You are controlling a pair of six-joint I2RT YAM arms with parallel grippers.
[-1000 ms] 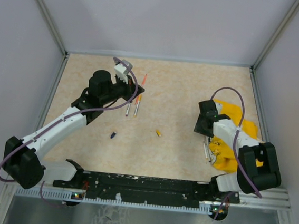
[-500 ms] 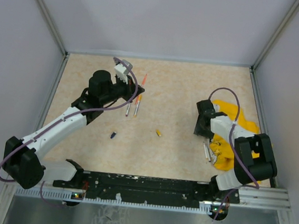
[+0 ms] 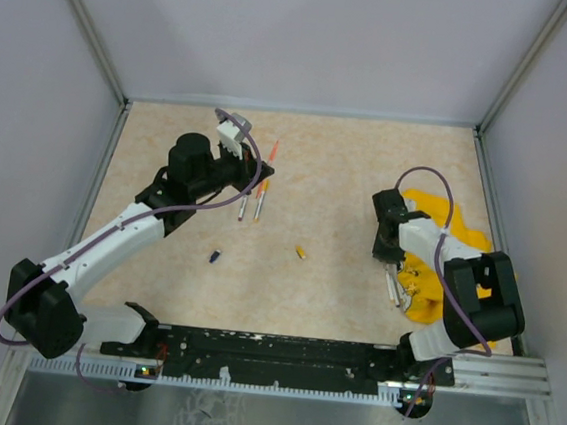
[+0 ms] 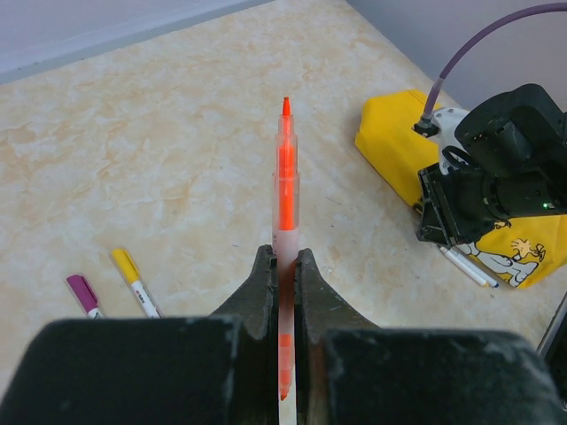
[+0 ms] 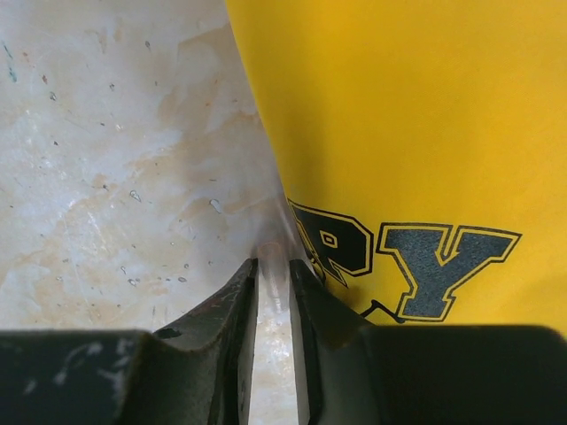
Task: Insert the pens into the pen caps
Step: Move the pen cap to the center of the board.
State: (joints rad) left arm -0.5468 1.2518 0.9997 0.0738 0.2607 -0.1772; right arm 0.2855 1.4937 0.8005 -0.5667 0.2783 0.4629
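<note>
The left gripper (image 4: 283,257) is pressed together on the thin orange-pink marker pen (image 4: 285,177). In the left wrist view the pen stands straight out from between the fingers, its bare orange tip pointing toward the top of the frame. It is held off the beige stone-patterned table (image 4: 177,133).

At the lower left of that view, 2 white pens lie side by side on the table: the purple-ended pen (image 4: 82,292) and the yellow-ended pen (image 4: 133,273).

The right gripper (image 5: 273,266) is low over the table with its jaws set narrowly, 1 on each side of the pale clear pen cap (image 5: 271,301). The right wrist view does not show whether the fingers press on the cap. The cap lies along the left edge of the large yellow cloth (image 5: 399,115), which carries black printed letters and fills the right of that view.

In the top view, the 2 pale pens (image 3: 393,285) lie against the cloth's left edge, just below the right gripper. The small yellow pen cap (image 3: 302,252) lies near the centre of the table. The small dark blue pen cap (image 3: 215,257) lies further left, well apart from it.
</note>
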